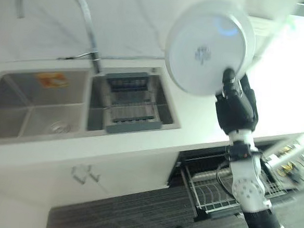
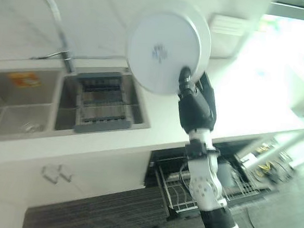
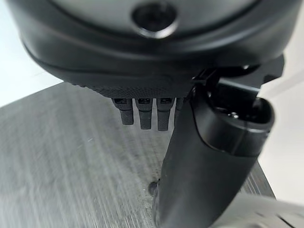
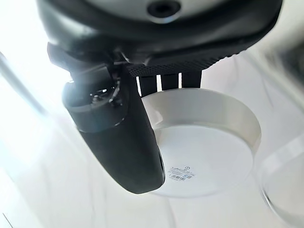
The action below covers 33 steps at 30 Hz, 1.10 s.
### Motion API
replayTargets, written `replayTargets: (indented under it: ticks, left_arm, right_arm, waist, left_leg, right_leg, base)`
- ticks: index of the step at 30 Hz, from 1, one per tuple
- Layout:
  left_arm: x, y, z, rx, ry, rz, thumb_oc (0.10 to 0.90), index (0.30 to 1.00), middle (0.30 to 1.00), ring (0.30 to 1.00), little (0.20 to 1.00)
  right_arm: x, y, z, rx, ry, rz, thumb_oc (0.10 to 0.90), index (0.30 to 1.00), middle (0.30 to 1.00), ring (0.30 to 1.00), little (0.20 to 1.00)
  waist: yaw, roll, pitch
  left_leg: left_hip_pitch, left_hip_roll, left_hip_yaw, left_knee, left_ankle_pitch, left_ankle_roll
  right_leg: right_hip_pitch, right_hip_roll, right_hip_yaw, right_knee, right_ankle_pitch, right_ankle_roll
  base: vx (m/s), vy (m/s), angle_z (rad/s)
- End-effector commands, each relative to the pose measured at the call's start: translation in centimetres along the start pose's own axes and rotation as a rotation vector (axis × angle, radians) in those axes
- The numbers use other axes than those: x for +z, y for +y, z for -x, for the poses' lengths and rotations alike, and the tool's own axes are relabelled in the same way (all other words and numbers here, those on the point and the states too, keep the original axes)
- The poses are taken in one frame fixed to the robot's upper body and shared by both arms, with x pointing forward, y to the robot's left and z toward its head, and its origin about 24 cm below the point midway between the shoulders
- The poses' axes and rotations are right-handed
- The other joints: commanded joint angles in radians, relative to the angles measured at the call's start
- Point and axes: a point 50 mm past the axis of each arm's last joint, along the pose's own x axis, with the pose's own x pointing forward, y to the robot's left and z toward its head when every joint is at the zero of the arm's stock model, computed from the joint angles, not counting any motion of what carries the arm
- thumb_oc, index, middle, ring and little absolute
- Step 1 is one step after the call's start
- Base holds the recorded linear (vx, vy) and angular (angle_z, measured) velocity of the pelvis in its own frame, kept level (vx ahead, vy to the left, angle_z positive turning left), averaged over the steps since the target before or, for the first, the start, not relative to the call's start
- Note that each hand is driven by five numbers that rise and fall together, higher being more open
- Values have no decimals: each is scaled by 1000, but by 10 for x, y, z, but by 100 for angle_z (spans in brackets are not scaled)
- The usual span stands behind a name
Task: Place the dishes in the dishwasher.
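A white bowl (image 1: 209, 47) is held up in the air above the white counter (image 1: 203, 123), its underside turned toward the camera. My right hand (image 1: 237, 107) is shut on its lower rim, with the thumb (image 4: 118, 137) across the base and the fingers (image 4: 161, 83) behind the rim. Below the counter at the right, the dishwasher's lower wire rack (image 1: 209, 191) is pulled out. In the left wrist view my left hand (image 3: 209, 156) hangs over grey floor, fingers (image 3: 142, 111) straight and holding nothing.
A double steel sink (image 1: 32, 105) lies at the left, with a grey drainer basket (image 1: 129, 102) in its right basin and a curved faucet (image 1: 86, 15) behind. The faucet's curve shows beside the bowl. Dark striped flooring (image 1: 134, 212) runs along the cabinets.
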Motion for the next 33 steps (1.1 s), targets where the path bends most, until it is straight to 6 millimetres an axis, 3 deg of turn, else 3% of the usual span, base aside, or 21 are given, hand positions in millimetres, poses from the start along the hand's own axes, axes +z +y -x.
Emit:
replayTargets:
  ticks: [1, 7, 11, 14, 20, 25, 33]
  left_arm:
    - [-24, 0, 0, 14, 89, -36, 800, 900, 900, 900, 900]
    - [-28, -8, 0, 2, 107, -24, 800, 900, 900, 900, 900]
    - [-35, -7, 0, 6, 126, 8, 800, 900, 900, 900, 900]
    - [-36, -7, 1, -22, 126, 54, 800, 900, 900, 900, 900]
    - [-28, -8, 0, -19, 81, 41, 800, 900, 900, 900, 900]
    - [-22, -6, 1, -11, 69, 22, 800, 900, 900, 900, 900]
    - [-21, -10, 1, -24, 65, 10, 800, 900, 900, 900, 900]
  right_arm:
    - [65, 39, -25, 227, -328, -33, 400, 300, 300, 300, 300]
    - [85, -3, 4, 45, -362, 2, 400, 300, 300, 300, 300]
    - [67, -49, 25, -162, -255, 20, 400, 300, 300, 300, 300]
    - [43, -78, 34, -269, -127, 84, 400, 300, 300, 300, 300]
    - [26, -88, 35, -318, -37, 128, 400, 300, 300, 300, 300]
    - [13, -92, 34, -358, 3, 166, 400, 300, 300, 300, 300]
    - [10, -102, 35, -459, 37, 302, 400, 300, 300, 300, 300]
  waist:
    - [16, 13, -87]
    - [-94, 14, -106]
    - [-136, 13, -95]
    - [-124, 10, -90]
    - [-98, 11, -79]
    - [-66, 19, -44]
    - [-40, 34, -17]
  left_leg:
    - [-20, 19, -9, 24, -89, -53]
    - [-19, 52, 71, 24, -91, -59]
    - [-4, 55, 108, 24, -104, -52]
    - [-1, 54, 104, 24, -106, -51]
    - [-3, 47, 82, 24, -103, -46]
    - [-21, 41, 35, 24, -90, -44]
    - [-31, 35, 4, 24, -82, -55]
  right_leg:
    - [56, -31, 69, 47, -140, 79]
    - [17, -10, 140, 47, -128, 84]
    - [5, -15, 160, 47, -127, 91]
    - [9, -25, 145, 47, -129, 92]
    - [25, -31, 119, 47, -137, 82]
    - [58, -16, 81, 47, -158, 54]
    - [82, -13, 37, 47, -177, 36]
  base:
    - [-53, -37, -81]
    - [-24, -57, -61]
    - [27, -37, -71]
    - [30, -27, 2]
    - [25, -3, 14]
    - [11, 10, 26]
    - [-1, 18, 18]
